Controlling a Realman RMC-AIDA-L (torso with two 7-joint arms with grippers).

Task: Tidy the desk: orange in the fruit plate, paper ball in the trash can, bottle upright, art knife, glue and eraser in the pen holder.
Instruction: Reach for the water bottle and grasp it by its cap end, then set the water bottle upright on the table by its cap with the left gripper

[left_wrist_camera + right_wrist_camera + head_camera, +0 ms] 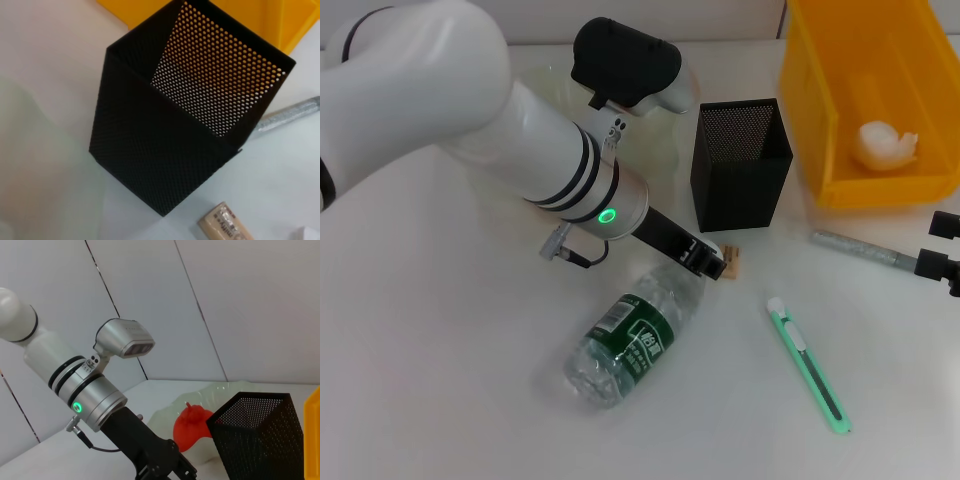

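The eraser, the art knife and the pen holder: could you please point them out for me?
eraser (226,223), left wrist view, on its printed sleeve.
art knife (809,366), head view, middle of its green body.
pen holder (738,188), head view, on its front mesh wall.

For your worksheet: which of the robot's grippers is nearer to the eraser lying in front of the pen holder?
Left. The left gripper hangs right beside the eraser, by the bottle's neck. The right gripper sits at the desk's far right edge, beyond the art knife.

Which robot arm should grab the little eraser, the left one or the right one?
Probably left. The left gripper hangs right beside the eraser, by the pen holder. The right gripper sits at the desk's right edge.
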